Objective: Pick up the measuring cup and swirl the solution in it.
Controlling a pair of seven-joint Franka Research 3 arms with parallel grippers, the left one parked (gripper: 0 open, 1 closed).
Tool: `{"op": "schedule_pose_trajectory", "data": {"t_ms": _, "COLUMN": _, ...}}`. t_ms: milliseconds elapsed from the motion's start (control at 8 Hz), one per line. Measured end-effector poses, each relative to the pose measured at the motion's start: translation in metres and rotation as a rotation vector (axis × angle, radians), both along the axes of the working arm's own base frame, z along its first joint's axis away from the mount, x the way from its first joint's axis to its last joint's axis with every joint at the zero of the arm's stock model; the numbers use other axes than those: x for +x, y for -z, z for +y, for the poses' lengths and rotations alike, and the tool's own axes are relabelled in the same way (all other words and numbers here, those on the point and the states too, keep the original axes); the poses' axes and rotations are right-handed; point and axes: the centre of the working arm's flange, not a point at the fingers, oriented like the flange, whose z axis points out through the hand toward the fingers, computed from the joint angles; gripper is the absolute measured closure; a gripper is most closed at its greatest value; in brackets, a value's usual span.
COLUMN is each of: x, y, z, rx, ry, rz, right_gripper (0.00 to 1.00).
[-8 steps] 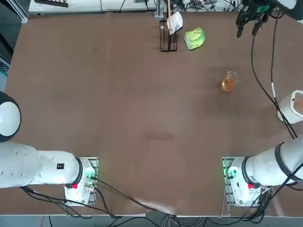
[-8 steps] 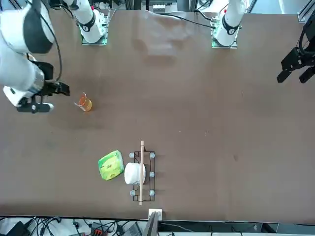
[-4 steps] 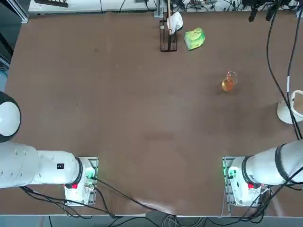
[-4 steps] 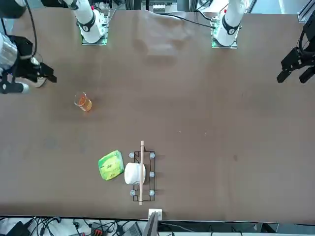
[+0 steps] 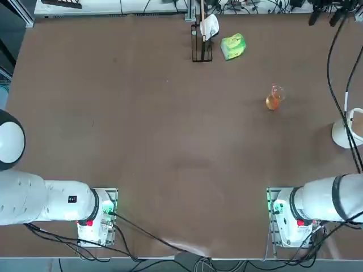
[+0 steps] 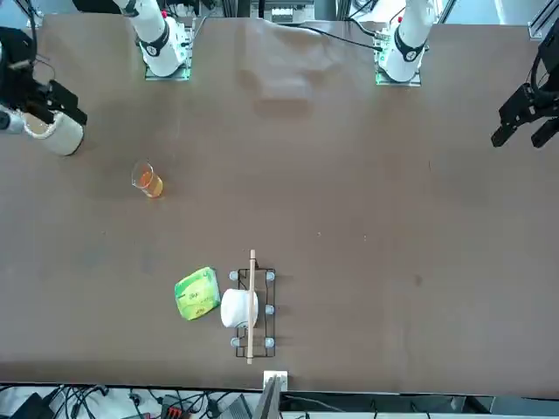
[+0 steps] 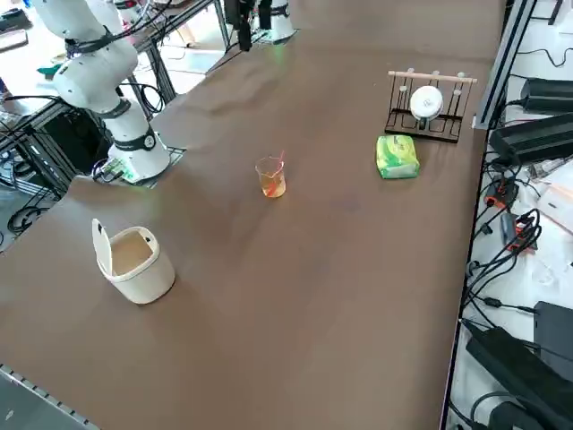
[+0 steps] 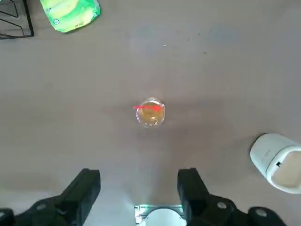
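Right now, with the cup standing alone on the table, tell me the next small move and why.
Probably lower the right gripper straight down toward the measuring cup. Its fingers are open, it hangs high above the table, and the cup with its orange solution stands upright, untouched.

The brown surface (image 5: 142, 130) carries the measuring cup (image 5: 274, 98) with orange solution (image 5: 273, 102), standing upright. A white bin (image 5: 347, 128) sits near the right edge. At the far edge, a wire rack (image 5: 201, 42) stands just beside a green packet (image 5: 233, 46).
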Motion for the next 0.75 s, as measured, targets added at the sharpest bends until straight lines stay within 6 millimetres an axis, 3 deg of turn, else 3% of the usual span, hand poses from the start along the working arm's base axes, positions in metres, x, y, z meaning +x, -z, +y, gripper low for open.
{"op": "schedule_pose_trajectory", "data": {"t_ms": 250, "x": -0.004, "y": -0.002, "z": 0.006, "rx": -0.001, "ry": -0.011, "rz": -0.012, "right_gripper": 0.00}}
{"op": "schedule_pose_trajectory", "data": {"t_ms": 750, "x": 0.008, "y": 0.001, "z": 0.001, "rx": -0.026, "ry": -0.003, "rz": -0.068, "right_gripper": 0.00}}
